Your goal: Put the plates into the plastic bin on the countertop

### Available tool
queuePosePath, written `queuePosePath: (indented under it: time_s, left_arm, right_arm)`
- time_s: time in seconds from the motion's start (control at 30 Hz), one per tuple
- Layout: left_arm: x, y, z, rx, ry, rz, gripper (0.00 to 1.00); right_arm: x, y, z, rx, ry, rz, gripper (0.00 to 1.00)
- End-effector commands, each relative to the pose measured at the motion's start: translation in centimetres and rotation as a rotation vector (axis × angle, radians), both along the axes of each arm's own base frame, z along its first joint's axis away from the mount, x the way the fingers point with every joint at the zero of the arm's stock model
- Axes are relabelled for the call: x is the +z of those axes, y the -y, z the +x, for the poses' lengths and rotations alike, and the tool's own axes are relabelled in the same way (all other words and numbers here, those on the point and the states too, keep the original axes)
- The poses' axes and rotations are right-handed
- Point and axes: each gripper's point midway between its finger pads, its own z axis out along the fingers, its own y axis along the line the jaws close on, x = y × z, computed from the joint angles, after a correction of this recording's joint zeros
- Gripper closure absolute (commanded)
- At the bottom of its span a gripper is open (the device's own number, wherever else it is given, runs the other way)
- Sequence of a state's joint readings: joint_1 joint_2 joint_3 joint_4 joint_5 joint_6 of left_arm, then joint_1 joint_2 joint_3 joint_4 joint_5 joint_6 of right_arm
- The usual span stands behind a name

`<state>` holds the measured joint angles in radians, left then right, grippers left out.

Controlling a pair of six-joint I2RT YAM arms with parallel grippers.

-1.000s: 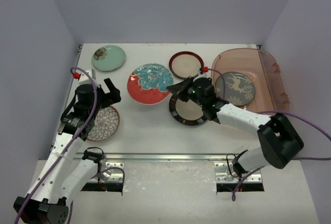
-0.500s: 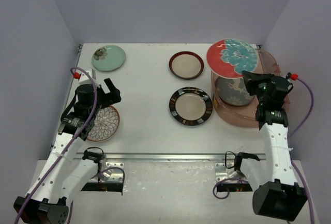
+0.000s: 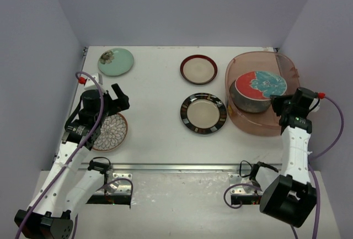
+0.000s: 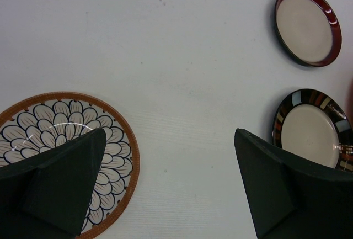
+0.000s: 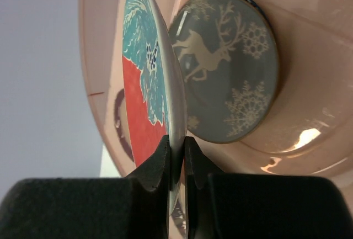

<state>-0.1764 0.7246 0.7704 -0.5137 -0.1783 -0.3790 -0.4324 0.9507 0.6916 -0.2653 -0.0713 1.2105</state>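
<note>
My right gripper (image 3: 280, 104) (image 5: 176, 156) is shut on the rim of the red-teal floral plate (image 3: 260, 83) (image 5: 146, 93) and holds it over the translucent pinkish plastic bin (image 3: 287, 68) (image 5: 309, 24). The grey deer plate (image 3: 251, 102) (image 5: 226, 68) lies in the bin beneath it. My left gripper (image 3: 118, 96) (image 4: 168, 186) is open and empty above the countertop (image 3: 154, 134), beside the brown-white petal plate (image 3: 111, 131) (image 4: 60, 134). The black-rimmed plate (image 3: 203, 113) (image 4: 311, 131), maroon-rimmed plate (image 3: 198, 69) (image 4: 308, 25) and mint green plate (image 3: 116, 61) lie on the countertop.
Grey walls close the back and both sides. The metal front edge (image 3: 176, 167) runs along the near side. The right arm's cable (image 3: 331, 134) hangs right of the bin.
My right gripper has carried the floral plate from the middle of the countertop to the right, then lowered it over the bin above the deer plate. The left arm has not moved.
</note>
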Motion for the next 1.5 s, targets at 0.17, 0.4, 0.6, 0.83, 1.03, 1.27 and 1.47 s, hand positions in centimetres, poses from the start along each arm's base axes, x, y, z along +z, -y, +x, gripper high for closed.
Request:
queuePosePath:
  time_s: [0.17,0.4,0.6,0.83,1.03,1.27,1.47]
  left_arm:
    - [1.2,0.5,0.5,-0.021,0.044,-0.011,0.0]
    - [1.0,0.5,0.6,-0.02,0.037,-0.009,0.0]
    - [1.0,0.4,0.6,-0.016,0.037,-0.007,0.0]
    - [1.0,0.3,0.5,-0.009,0.036,-0.005,0.0]
    - [0.9,0.4,0.6,-0.012,0.034,-0.006,0.0]
    - [0.7,0.4,0.6,-0.013,0.03,-0.006,0.0]
    - [0.6,0.5,0.6,-0.016,0.026,-0.006,0.0]
  right_arm:
    - [2.9,2.0,2.9,0.03,0.13,-0.167,1.0]
    - [-0.6,2.7,4.4,0.073,0.047,-0.183,1.0]
    - [-2.5,2.4,5.8,0.129,0.025,-0.166,0.99]
    - [-5.7,2.1,5.9,0.155,-0.073,-0.158,0.52]
    - [-7.1,1.9,7.6,0.196,-0.14,-0.135,0.4]
    - [-7.9,0.6,8.9,0.26,-0.225,-0.113,0.25]
    - [-7.4,2.6,5.7,0.134,-0.378,-0.177,0.11]
